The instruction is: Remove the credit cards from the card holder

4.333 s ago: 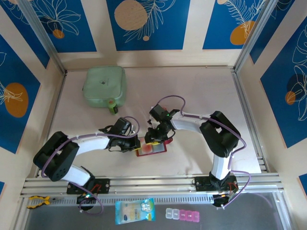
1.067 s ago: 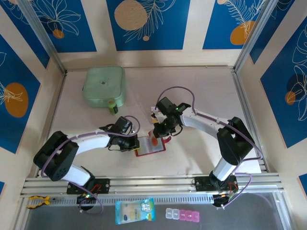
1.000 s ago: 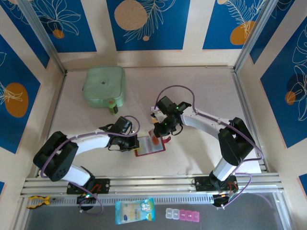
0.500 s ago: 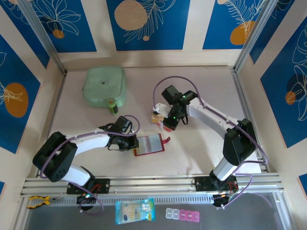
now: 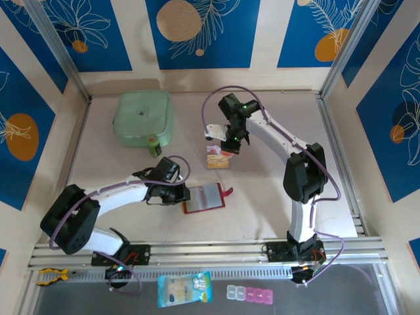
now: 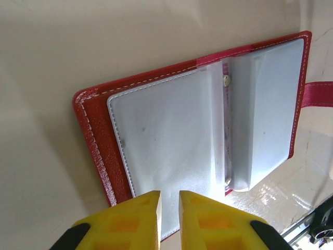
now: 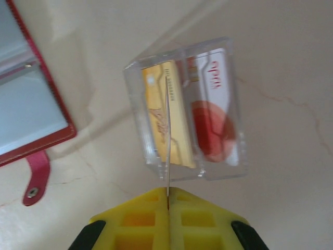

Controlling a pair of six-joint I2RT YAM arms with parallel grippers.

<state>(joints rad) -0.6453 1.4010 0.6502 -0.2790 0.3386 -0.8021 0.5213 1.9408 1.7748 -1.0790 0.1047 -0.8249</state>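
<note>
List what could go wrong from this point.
1. The right tool pinches a thin card edge-on above the clear plastic box holding a yellow card and a red-and-white card; dropped off line, it may catch the wall and land outside.
2. The left tool sits over the edge of the open red wallet; withdrawing may drag it.

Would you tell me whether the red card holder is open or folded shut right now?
Open: the card holder lies spread flat, greyish clear pockets facing up, closing tab unfastened.
</note>
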